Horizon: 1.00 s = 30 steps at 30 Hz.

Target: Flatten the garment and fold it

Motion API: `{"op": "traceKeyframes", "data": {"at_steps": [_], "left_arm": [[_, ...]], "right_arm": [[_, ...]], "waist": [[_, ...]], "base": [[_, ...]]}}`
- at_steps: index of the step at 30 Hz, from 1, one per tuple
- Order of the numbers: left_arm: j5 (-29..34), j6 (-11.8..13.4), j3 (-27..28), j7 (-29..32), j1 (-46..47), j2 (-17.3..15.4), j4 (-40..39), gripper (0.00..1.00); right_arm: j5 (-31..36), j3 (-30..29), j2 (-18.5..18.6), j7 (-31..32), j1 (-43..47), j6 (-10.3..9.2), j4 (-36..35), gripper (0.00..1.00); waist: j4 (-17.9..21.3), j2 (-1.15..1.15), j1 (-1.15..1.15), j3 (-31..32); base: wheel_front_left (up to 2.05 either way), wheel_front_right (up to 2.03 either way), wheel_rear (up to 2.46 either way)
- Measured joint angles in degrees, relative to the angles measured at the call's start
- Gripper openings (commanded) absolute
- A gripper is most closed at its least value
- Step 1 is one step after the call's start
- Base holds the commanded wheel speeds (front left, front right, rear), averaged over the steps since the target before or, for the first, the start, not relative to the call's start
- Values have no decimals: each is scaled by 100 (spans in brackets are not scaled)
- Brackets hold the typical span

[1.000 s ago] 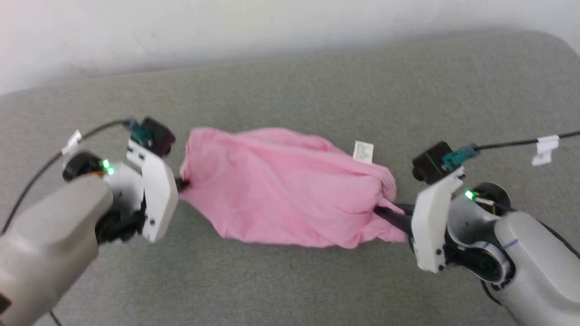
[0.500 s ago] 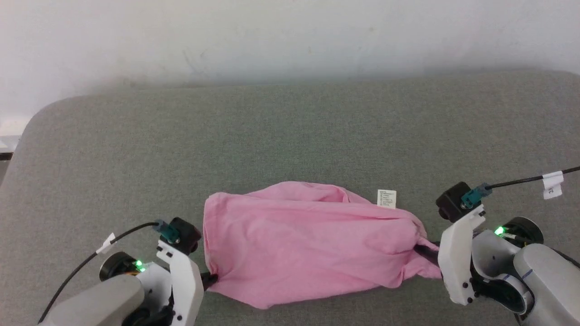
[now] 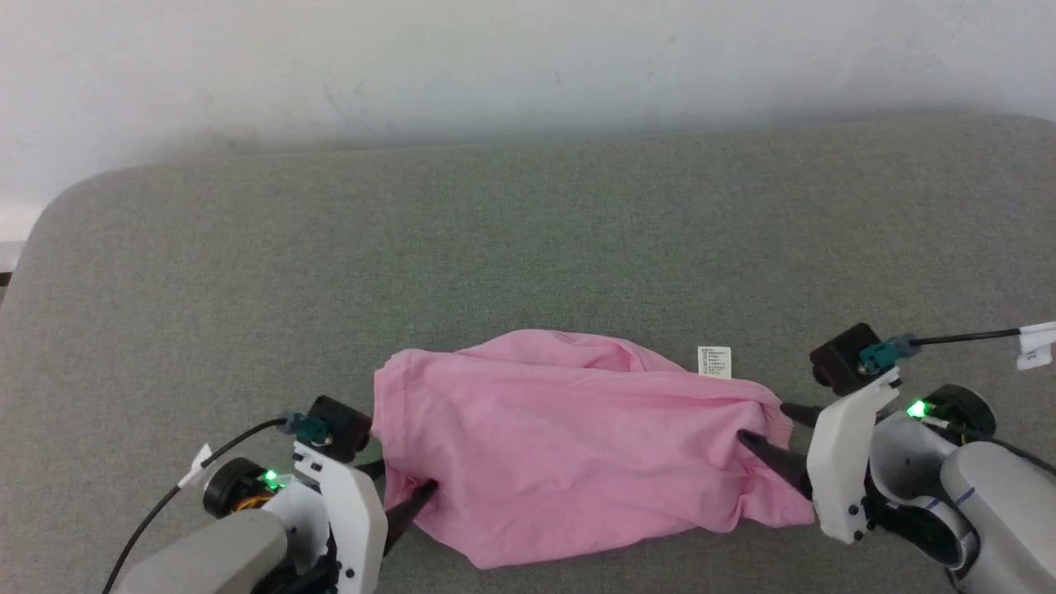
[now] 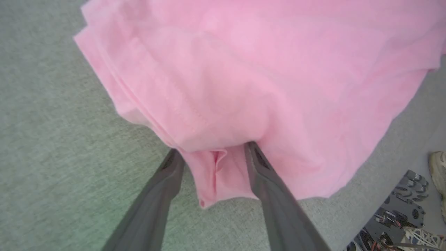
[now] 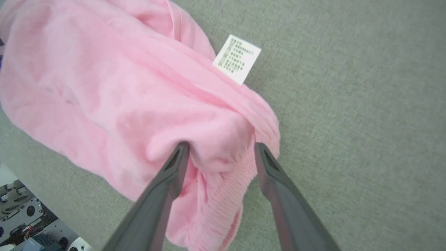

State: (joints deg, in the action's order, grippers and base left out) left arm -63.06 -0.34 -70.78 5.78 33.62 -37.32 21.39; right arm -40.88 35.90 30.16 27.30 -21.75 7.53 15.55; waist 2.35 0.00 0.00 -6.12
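Note:
The garment (image 3: 561,445) is a light pink wrinkled cloth lying bunched in a wide strip on the grey cushion (image 3: 528,247), with its white label (image 3: 714,361) sticking out at the far right. My left gripper (image 3: 400,487) is at its left end, open, with a fold of the garment (image 4: 261,69) lying loose between the spread fingers (image 4: 163,188). At the right end my right gripper (image 3: 767,425) is open too, its fingers (image 5: 167,181) straddling the gathered hem of the garment (image 5: 104,87) near the label (image 5: 237,59).
A white wall (image 3: 528,66) runs behind the cushion, whose rounded corner (image 3: 58,223) and edge fall away at the left. Black cables trail from both wrists. A shoe (image 4: 438,167) and metal plates (image 5: 21,216) show on the floor beyond the cushion's near edge.
Both grippers have gone from shut on the garment's ends to open, and the pinched ends have slackened between the fingers. The head camera tilted earlier, shifting the whole picture.

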Motion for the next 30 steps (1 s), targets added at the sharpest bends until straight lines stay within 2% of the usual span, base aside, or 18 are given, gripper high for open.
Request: {"op": "traceKeyframes", "data": {"at_steps": [5,10,14,17,19,22,25,27,30], "left_arm": [[287,561,269,-859,-91,-199,-241,100],[809,1601,719,-1875,-210,-405,-714,100],[1373,2421,1333,-2045,-495,-402,-1236,100],[2164,2991,2138,-2051,-834,-261,-1819,100],[2657,3273,2650,-2051,-1201,-138,-2082,100],[3232,3510,3345,-2051,-1847,175,-2405,100],[3668,3590,4001,-2051,-2423,544,-2655,100],[3858,3575,4423,-2051,-2762,813,-2737,100],[4102,3354,4937,-2051,-3155,1190,-2736,100]], "right_arm": [[-22,-298,312,-21,61,0,-619,100],[-16,-553,489,465,243,0,-1056,100],[-15,-849,448,967,336,0,-1021,100],[44,-992,309,1255,365,0,-892,100],[158,-1047,197,1304,373,0,-777,100],[261,-1245,-33,1312,446,0,-463,100],[324,-1303,-232,1363,524,0,-180,100],[365,-1322,-361,1379,555,0,-22,100],[449,-1308,-555,1379,565,0,244,100]], "waist": [[-43,0,0,205],[-83,0,-1,374],[-138,0,0,395],[-195,1,-1,352],[-238,0,0,311],[-326,0,0,254],[-411,0,0,191],[-456,0,-1,141],[-517,0,0,73]], "base": [[0,0,0],[0,0,0],[0,0,0],[0,0,0],[0,0,0],[0,0,0],[0,0,0],[0,0,0],[0,0,0]]}}
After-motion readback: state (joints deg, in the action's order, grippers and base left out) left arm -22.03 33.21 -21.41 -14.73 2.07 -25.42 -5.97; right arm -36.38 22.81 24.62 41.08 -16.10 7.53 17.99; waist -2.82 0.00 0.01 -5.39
